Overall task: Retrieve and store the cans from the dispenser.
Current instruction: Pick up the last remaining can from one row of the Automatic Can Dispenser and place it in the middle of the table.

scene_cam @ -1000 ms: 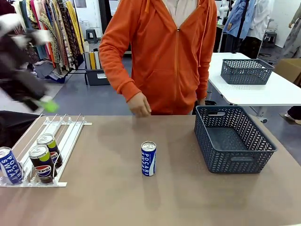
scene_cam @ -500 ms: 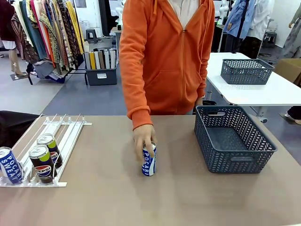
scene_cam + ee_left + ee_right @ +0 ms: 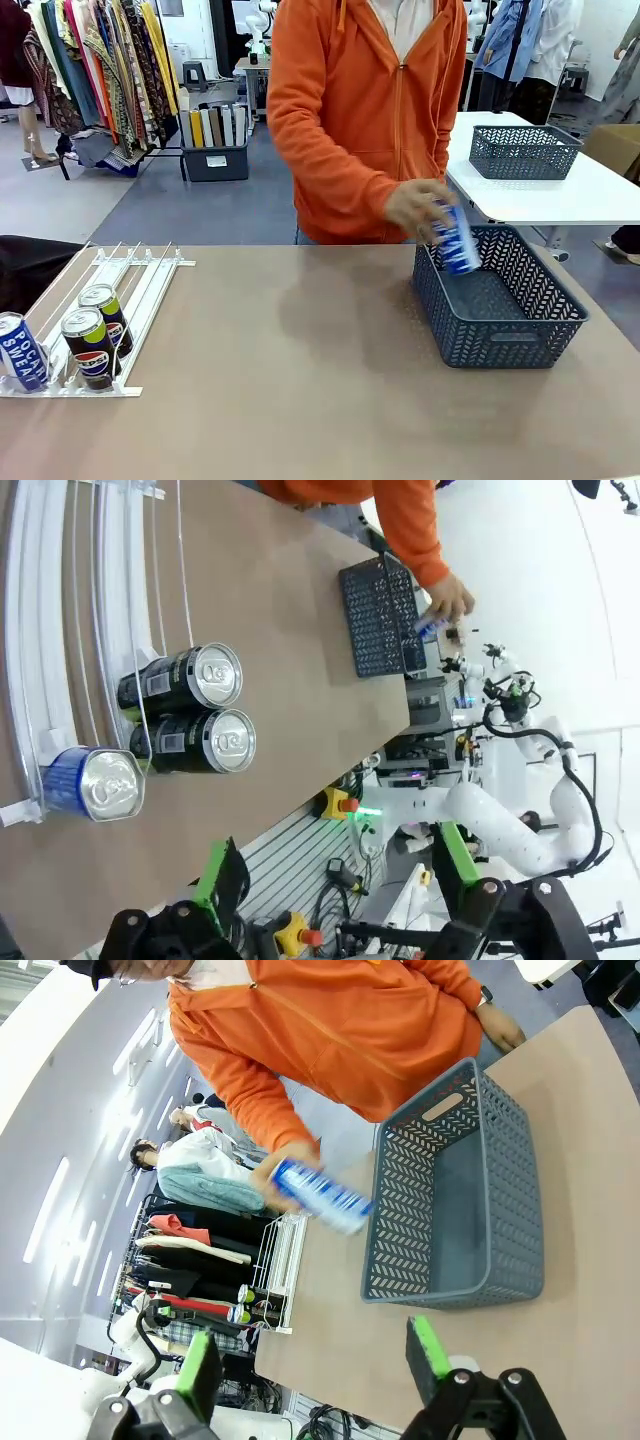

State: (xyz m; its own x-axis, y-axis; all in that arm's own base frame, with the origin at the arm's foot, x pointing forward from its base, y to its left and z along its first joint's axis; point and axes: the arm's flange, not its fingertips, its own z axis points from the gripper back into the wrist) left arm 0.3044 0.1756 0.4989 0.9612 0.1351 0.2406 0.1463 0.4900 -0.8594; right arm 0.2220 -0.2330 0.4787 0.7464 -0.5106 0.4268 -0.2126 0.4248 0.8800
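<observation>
Blue can (image 3: 456, 238), lifted off mid-table (image 3: 300, 400), is in the person's hand (image 3: 418, 208) by the basket (image 3: 520, 340); left fingers (image 3: 222, 875) and right fingers (image 3: 427, 1348) open.

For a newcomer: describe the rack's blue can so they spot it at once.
The white wire-railed dispenser lies at the table's left. At its near end stands the blue can, leftmost, lettered Pocari Sweat, beside two black Pepsi cans.

We saw the dispenser (image 3: 150, 285) lying on the table (image 3: 300, 400) at the lower left of the front view, with three cans (image 3: 92, 350) standing together at its near end. The basket (image 3: 500, 345) sat at the right, well apart from it. Behind the table stood the person (image 3: 360, 110), whose hand (image 3: 415, 208) held a fourth can (image 3: 455, 240) tilted above the basket's far left corner.
</observation>
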